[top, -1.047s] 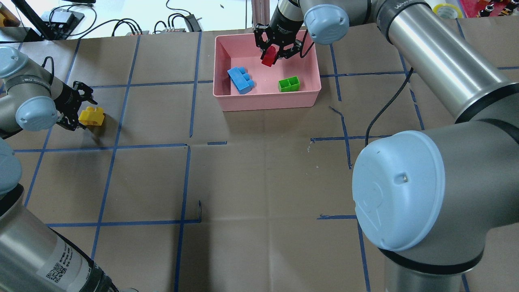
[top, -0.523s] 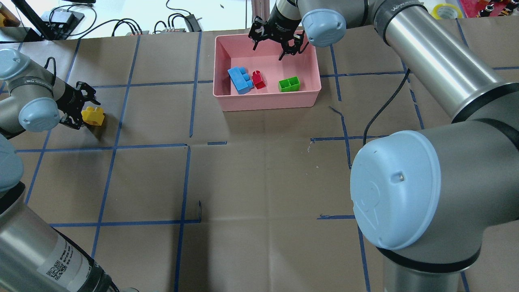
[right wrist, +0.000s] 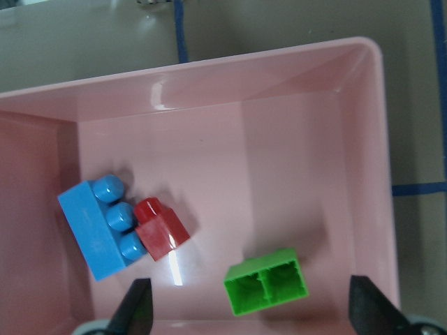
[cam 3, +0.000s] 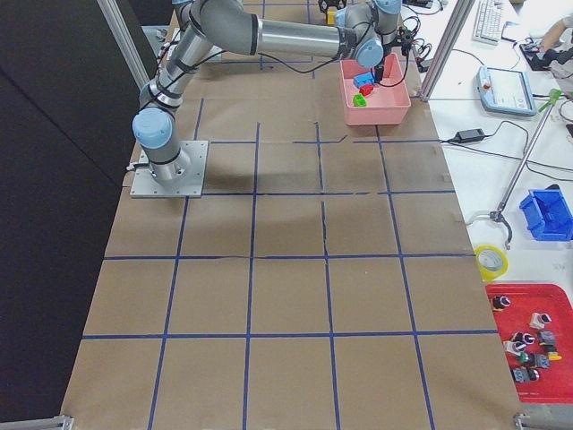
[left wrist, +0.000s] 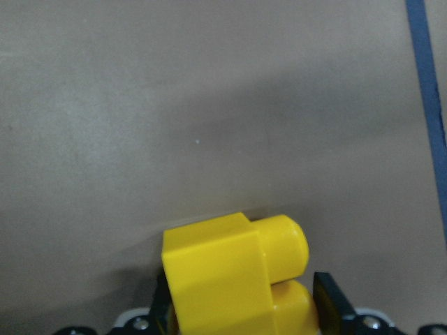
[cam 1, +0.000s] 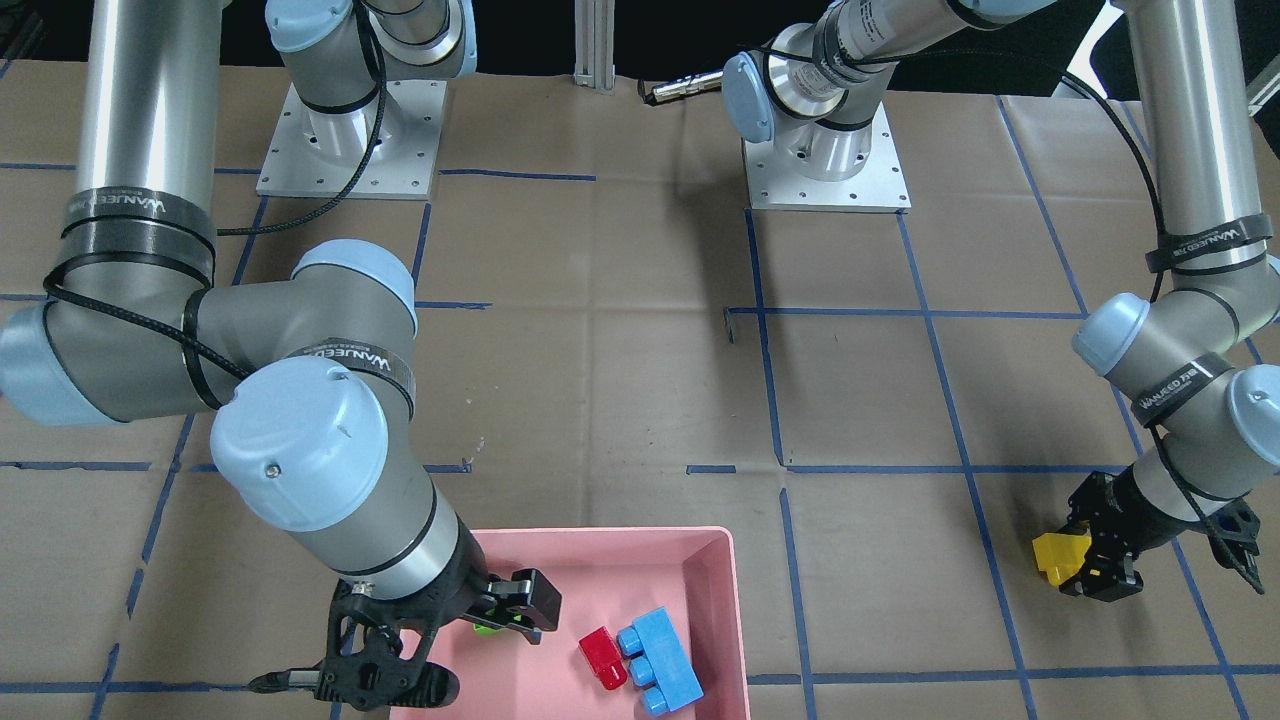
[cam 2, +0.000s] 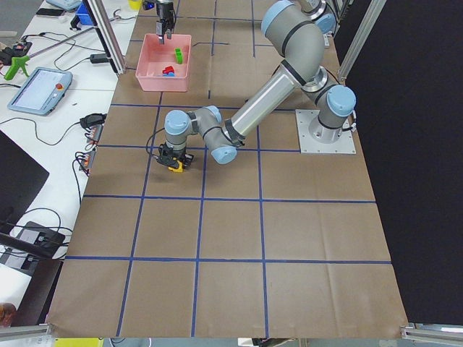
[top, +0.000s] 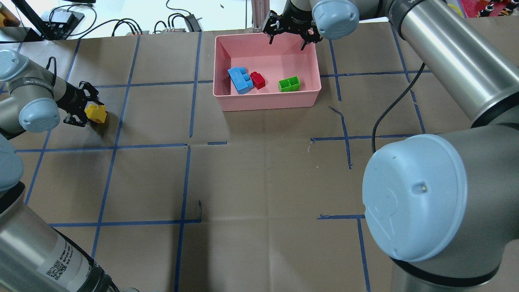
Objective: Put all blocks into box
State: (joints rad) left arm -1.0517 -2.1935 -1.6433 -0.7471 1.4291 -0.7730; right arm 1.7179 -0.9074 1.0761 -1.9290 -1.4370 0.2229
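Three blocks (top: 258, 80) sit in the box (top: 267, 100) beneath the spread right claw (top: 287, 44); left claw (top: 87, 111) is closing to pinch the light, rigid, likely slick yellow block (top: 96, 114) by its flat sides.

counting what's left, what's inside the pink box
Three: a blue three-stud brick touching a red one-stud brick, a green two-stud brick apart. Overhead and right wrist views together leave nothing in the pink box covered.

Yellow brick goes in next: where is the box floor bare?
Bare: the far half of the box, between far wall and the bricks, with the right gripper above its rim. A narrower gap separates red brick and green brick. Crowded: blue brick touching red.
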